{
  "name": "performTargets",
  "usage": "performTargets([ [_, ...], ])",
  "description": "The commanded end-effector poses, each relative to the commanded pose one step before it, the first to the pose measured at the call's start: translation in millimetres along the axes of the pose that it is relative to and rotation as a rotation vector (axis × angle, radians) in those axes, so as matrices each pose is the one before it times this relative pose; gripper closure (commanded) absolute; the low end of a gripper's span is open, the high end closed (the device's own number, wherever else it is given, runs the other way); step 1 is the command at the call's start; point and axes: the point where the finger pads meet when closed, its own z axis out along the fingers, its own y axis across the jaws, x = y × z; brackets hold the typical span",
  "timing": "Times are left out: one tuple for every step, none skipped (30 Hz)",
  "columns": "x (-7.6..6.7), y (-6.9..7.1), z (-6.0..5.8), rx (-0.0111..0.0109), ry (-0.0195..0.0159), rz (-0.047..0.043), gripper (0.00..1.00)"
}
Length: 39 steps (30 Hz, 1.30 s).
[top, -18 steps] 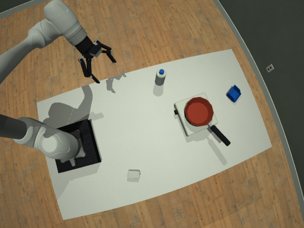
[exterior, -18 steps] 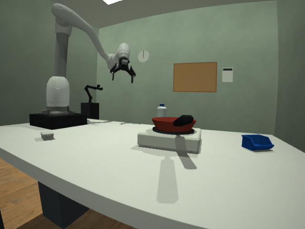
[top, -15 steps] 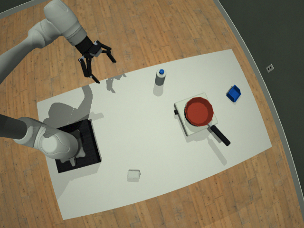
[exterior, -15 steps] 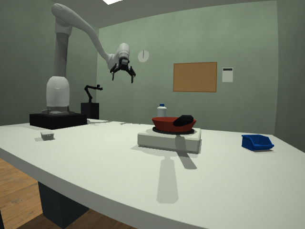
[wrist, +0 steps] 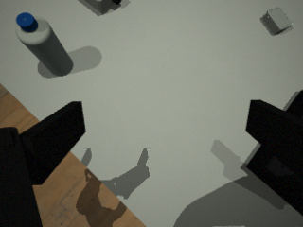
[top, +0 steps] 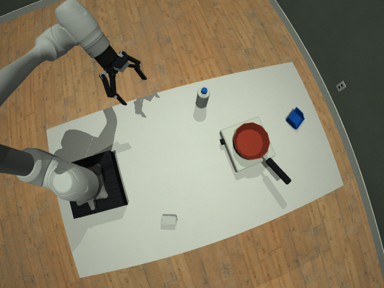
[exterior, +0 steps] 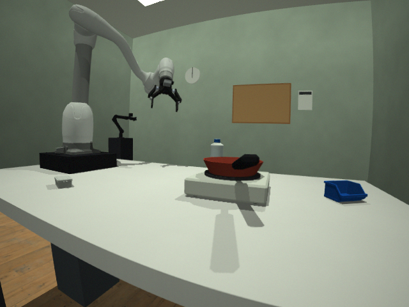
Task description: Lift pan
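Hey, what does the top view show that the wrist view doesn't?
Only the top view shows the red pan sitting on the hot plate, its black handle sticking out past the plate, the blue bin, the arm's black base and the open, empty gripper as a whole. Only the wrist view shows the insides of the two black fingers close up, with nothing between them. Both show the white bottle with a blue cap, the small grey box, the white table and the wooden floor.

On the counter (top: 173, 149), a grey bottle (top: 202, 97) with blue cap stands near the far edge, a blue bin (top: 294, 117) right of the bottle, a small grey box (top: 168, 221) well apart.
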Motion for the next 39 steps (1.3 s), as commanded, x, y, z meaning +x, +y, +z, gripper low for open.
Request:
performTargets([
  [0.8,-0.15,0.21,0.00074,0.00191,-0.00207,0.59],
  [1.32,0.03,1.33,0.00022,0.00498,-0.00568,0.59],
  [0.74,0.7,2.49,-0.00147,0.00411,-0.00606,0.59],
  [1.86,-0.51,2.29,0.00061,0.00583,-0.00628,0.59],
  [2.39,-0.16,2.95,-0.00031,0.00917,-0.01017,0.59],
  [3.13,0.09,3.78,-0.00095,0.01265,-0.01419,0.59],
  [4.25,0.36,4.44,-0.00045,0.01601,-0.0178,0.59],
  [5.15,0.54,5.46,-0.00079,0.01974,-0.02235,0.59],
  [6.02,0.79,6.51,-0.0013,0.02362,-0.02734,0.59],
  [6.65,0.72,8.09,0.00045,0.02658,-0.02771,0.59],
  [7.26,1.01,9.28,0.00041,0.03023,-0.03228,0.59],
  [5.29,0.96,7.12,0.00005,0.02317,-0.0257,0.59],
  [4.62,0.98,6.59,0.0001,0.02089,-0.02267,0.59],
  [4.53,1.09,6.85,0.00021,0.02111,-0.02237,0.59],
  [0.0,0.0,0.0,0.0,0.0,0.0,0.59],
  [0.0,0.0,0.0,0.0,0.0,0.0,0.59],
  [8.05,2.25,12.78,0.00056,0.03913,-0.04188,0.59],
  [5.36,1.83,9.68,0.0001,0.02886,-0.03182,0.59],
  [3.45,1.4,6.68,0.00013,0.01992,-0.02254,0.59],
  [3.59,1.57,7.28,0.00018,0.02079,-0.0213,0.59],
  [3.34,1.65,7.36,0.00025,0.02105,-0.0226,0.59],
  [3.08,1.72,7.44,0.00033,0.02131,-0.02387,0.59],
  [2.79,1.79,7.54,0.00047,0.02163,-0.02543,0.59],
  [3.13,1.78,7.42,-0.00055,0.0203,-0.01813,0.59],
  [2.94,1.81,7.49,-0.00048,0.0203,-0.01814,0.59],
  [2.64,1.84,7.58,-0.00019,0.02054,-0.01948,0.59],
  [2.3,1.85,7.68,0.00015,0.02081,-0.02095,0.59],
  [2.15,1.98,7.69,-0.00002,0.02078,-0.01738,0.59],
  [2.05,2.13,7.69,-0.00025,0.02069,-0.01497,0.59],
  [1.71,2.12,7.77,0.00016,0.02092,-0.02171,0.59],
  [1.4,2.16,7.81,0.00035,0.02103,-0.02245,0.59],
  [0.0,0.0,0.0,0.0,0.0,0.0,0.59],
  [0.0,0.0,0.0,0.0,0.0,0.0,0.59],
  [2.5,4.61,16.36,0.0006,0.04401,-0.04727,0.59],
  [0.83,2.53,8.82,0.00033,0.0236,-0.02541,0.59],
  [0.65,2.28,7.63,-0.00012,0.02025,-0.02088,0.59],
  [0.19,2.23,7.94,0.00063,0.02118,-0.02306,0.59],
  [-0.18,2.16,7.94,0.001,0.02128,-0.02386,0.59],
  [-0.33,2.21,7.93,0.00074,0.02122,-0.02358,0.59],
])
